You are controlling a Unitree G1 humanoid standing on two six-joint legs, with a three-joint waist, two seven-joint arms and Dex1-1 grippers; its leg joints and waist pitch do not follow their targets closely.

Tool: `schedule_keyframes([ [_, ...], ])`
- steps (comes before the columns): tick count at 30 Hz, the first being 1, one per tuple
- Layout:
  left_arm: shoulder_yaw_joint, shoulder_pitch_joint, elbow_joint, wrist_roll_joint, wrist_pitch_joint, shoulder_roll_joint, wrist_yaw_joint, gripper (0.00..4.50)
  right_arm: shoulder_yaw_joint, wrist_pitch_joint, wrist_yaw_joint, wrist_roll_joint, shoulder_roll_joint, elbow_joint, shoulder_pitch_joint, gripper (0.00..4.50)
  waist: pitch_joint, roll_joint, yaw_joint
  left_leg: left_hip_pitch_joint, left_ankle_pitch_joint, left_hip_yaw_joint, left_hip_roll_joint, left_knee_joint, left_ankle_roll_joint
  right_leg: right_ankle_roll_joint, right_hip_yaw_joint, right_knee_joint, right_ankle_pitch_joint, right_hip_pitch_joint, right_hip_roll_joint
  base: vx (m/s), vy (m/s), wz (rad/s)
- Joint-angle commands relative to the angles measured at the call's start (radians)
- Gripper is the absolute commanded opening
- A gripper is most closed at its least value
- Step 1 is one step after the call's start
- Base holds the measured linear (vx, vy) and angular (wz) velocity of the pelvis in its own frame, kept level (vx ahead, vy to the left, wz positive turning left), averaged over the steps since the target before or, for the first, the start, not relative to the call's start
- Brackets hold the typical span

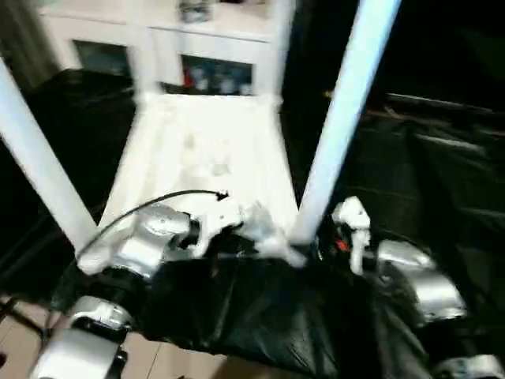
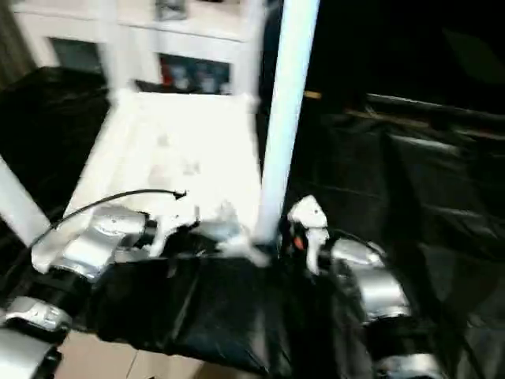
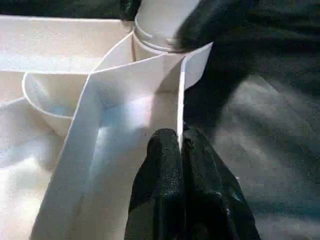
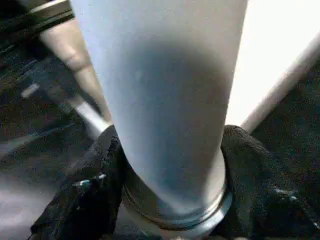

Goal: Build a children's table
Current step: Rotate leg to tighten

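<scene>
With the table top lying underside-up on the black-covered counter, legs stand up from its corners. Right hand is closed around the base of the near-right leg, one black finger on each side just above the collar at its socket. Left hand is pinched shut on the thin near rim wall of the table top, beside that same corner socket. Near-left leg stands upright too. White cabinet sits behind.
</scene>
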State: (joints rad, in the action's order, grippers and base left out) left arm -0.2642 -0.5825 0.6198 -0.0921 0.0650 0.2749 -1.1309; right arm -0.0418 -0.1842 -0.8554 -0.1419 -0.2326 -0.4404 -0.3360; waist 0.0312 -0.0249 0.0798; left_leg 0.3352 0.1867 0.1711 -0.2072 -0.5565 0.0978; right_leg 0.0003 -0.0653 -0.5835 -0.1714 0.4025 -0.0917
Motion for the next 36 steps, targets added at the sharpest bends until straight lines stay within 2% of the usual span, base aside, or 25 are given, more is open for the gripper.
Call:
schedule_keyframes([
  [1,-0.016,0.002,-0.053,0.036,-0.006,-0.095,0.051,0.00,-0.064,-0.028,0.060,0.018,0.077,-0.040,-0.012,2.57,-0.039,0.001,-0.002,0.012,0.321,-0.004,-0.016,0.075,-0.004,-0.132,0.033,0.086,-0.430,-0.044,-0.047,0.000,0.000,0.00],
  [2,-0.021,0.007,-0.062,0.027,0.004,-0.120,0.083,0.00,-0.053,-0.027,0.122,0.025,0.113,-0.053,-0.019,2.56,-0.039,0.000,-0.003,0.011,0.320,-0.005,-0.016,0.074,-0.004,-0.129,0.033,0.086,-0.438,-0.043,-0.048,0.000,0.000,0.00],
  [3,-0.025,0.011,-0.070,0.020,0.012,-0.136,0.104,0.00,-0.046,-0.024,0.163,0.032,0.137,-0.061,-0.023,2.56,-0.040,0.004,-0.005,0.008,0.312,-0.003,-0.016,0.073,-0.004,-0.132,0.035,0.086,-0.428,-0.038,-0.048,0.000,0.000,0.00],
  [4,-0.028,0.014,-0.077,0.014,0.017,-0.150,0.123,0.00,-0.040,-0.024,0.205,0.039,0.158,-0.070,-0.027,2.56,-0.039,0.007,-0.007,0.009,0.310,-0.004,-0.016,0.074,-0.004,-0.134,0.035,0.085,-0.419,-0.040,-0.047,0.000,0.000,0.00],
  [6,-0.052,0.030,-0.104,-0.020,0.026,-0.202,0.203,0.00,-0.019,0.009,0.415,0.090,0.237,-0.147,-0.068,2.56,-0.041,0.007,-0.019,0.012,0.297,-0.004,-0.017,0.075,0.002,-0.147,0.036,0.080,-0.377,-0.039,-0.045,0.000,0.000,0.00],
  [7,-0.059,0.036,-0.115,-0.020,0.033,-0.212,0.212,0.00,-0.028,0.026,0.441,0.107,0.250,-0.159,-0.075,2.56,-0.041,0.007,-0.024,0.014,0.295,-0.004,-0.015,0.075,0.004,-0.147,0.035,0.079,-0.377,-0.041,-0.045,0.000,0.000,0.00],
  [8,-0.063,0.040,-0.123,-0.018,0.038,-0.216,0.214,0.00,-0.036,0.036,0.447,0.116,0.255,-0.163,-0.078,2.56,-0.042,0.011,-0.025,0.011,0.296,-0.002,-0.013,0.073,0.002,-0.148,0.035,0.080,-0.373,-0.039,-0.043,0.000,0.000,0.00],
  [10,-0.068,0.047,-0.134,-0.017,0.045,-0.220,0.218,0.00,-0.028,0.041,0.456,0.106,0.271,-0.160,-0.081,2.56,-0.043,0.011,-0.026,0.012,0.289,0.002,-0.011,0.069,-0.021,-0.151,0.037,0.081,-0.351,-0.040,-0.041,0.000,0.000,0.00],
  [11,-0.070,0.049,-0.136,-0.016,0.043,-0.218,0.212,0.00,-0.028,0.048,0.435,0.097,0.271,-0.148,-0.079,2.88,-0.044,0.012,-0.025,0.013,0.281,0.002,-0.011,0.070,-0.026,-0.151,0.037,0.079,-0.341,-0.043,-0.042,0.000,0.000,0.00],
  [13,-0.070,0.052,-0.139,-0.015,0.041,-0.214,0.204,0.00,-0.027,0.047,0.408,0.085,0.267,-0.135,-0.075,3.21,-0.045,0.013,-0.025,0.015,0.266,0.003,-0.011,0.069,-0.035,-0.154,0.037,0.078,-0.321,-0.044,-0.040,0.000,0.000,0.00],
  [15,-0.067,0.056,-0.144,-0.011,0.040,-0.201,0.183,0.00,-0.035,0.055,0.351,0.080,0.244,-0.116,-0.068,3.23,-0.045,0.012,-0.025,0.015,0.258,0.004,-0.013,0.069,-0.039,-0.161,0.037,0.076,-0.305,-0.044,-0.040,0.000,0.000,0.00],
  [19,-0.065,0.067,-0.165,0.003,0.041,-0.166,0.136,0.00,-0.075,0.099,0.275,0.115,0.170,-0.119,-0.064,3.69,-0.049,0.016,-0.017,0.014,0.214,0.008,-0.015,0.062,-0.056,-0.190,0.037,0.068,-0.223,-0.047,-0.041,0.000,0.000,0.00],
  [20,-0.066,0.068,-0.165,0.010,0.033,-0.141,0.101,0.00,-0.095,0.120,0.197,0.112,0.125,-0.107,-0.058,3.69,-0.049,0.016,-0.016,0.012,0.206,0.010,-0.015,0.061,-0.063,-0.200,0.038,0.066,-0.202,-0.046,-0.041,0.000,0.000,0.00],
  [21,-0.066,0.069,-0.166,0.013,0.029,-0.131,0.087,0.00,-0.102,0.127,0.169,0.110,0.110,-0.103,-0.056,3.69,-0.050,0.014,-0.014,0.016,0.199,0.009,-0.014,0.059,-0.073,-0.207,0.035,0.063,-0.187,-0.052,-0.040,0.000,0.000,0.00],
  [25,-0.060,0.063,-0.151,0.017,0.010,-0.086,0.037,0.00,-0.123,0.126,-0.011,0.070,0.035,-0.049,-0.036,3.69,-0.047,0.014,-0.011,0.017,0.201,0.008,-0.015,0.060,-0.090,-0.209,0.035,0.066,-0.206,-0.052,-0.041,0.000,0.000,0.00],
  [27,-0.052,0.054,-0.135,0.016,-0.001,-0.063,0.009,0.00,-0.131,0.104,-0.113,0.039,-0.003,-0.014,-0.026,3.69,-0.047,0.014,-0.008,0.012,0.217,0.009,-0.018,0.059,-0.097,-0.210,0.036,0.067,-0.221,-0.048,-0.041,0.000,0.000,0.00],
  [28,-0.046,0.048,-0.123,0.017,-0.008,-0.048,-0.016,0.00,-0.139,0.094,-0.178,0.021,-0.029,0.006,-0.021,3.43,-0.048,0.014,-0.002,0.014,0.209,0.009,-0.021,0.058,-0.101,-0.215,0.036,0.064,-0.208,-0.049,-0.042,0.000,0.000,0.00],
  [30,-0.042,0.040,-0.109,0.015,-0.018,-0.038,-0.028,0.00,-0.145,0.087,-0.222,0.003,-0.044,0.022,-0.015,3.36,-0.049,0.015,0.007,0.013,0.196,0.009,-0.022,0.057,-0.100,-0.216,0.035,0.062,-0.197,-0.050,-0.042,0.000,0.000,0.00],
  [33,-0.034,0.004,-0.052,0.014,-0.049,-0.003,-0.067,0.00,-0.174,0.036,-0.355,-0.044,-0.100,0.066,-0.007,3.19,-0.049,0.017,0.018,0.011,0.186,0.012,-0.022,0.054,-0.101,-0.229,0.035,0.059,-0.177,-0.047,-0.039,0.000,0.000,0.00],
  [34,-0.033,-0.005,-0.038,0.012,-0.056,0.002,-0.071,0.00,-0.179,0.033,-0.372,-0.044,-0.107,0.069,-0.007,2.97,-0.050,0.016,0.022,0.014,0.181,0.012,-0.022,0.053,-0.100,-0.229,0.034,0.056,-0.171,-0.049,-0.040,0.000,0.000,0.00],
  [36,-0.033,-0.013,-0.026,0.010,-0.064,0.007,-0.075,0.00,-0.183,0.030,-0.387,-0.044,-0.113,0.071,-0.006,2.88,-0.051,0.015,0.026,0.016,0.171,0.011,-0.023,0.052,-0.093,-0.229,0.034,0.054,-0.162,-0.050,-0.043,0.000,0.000,0.00],
])
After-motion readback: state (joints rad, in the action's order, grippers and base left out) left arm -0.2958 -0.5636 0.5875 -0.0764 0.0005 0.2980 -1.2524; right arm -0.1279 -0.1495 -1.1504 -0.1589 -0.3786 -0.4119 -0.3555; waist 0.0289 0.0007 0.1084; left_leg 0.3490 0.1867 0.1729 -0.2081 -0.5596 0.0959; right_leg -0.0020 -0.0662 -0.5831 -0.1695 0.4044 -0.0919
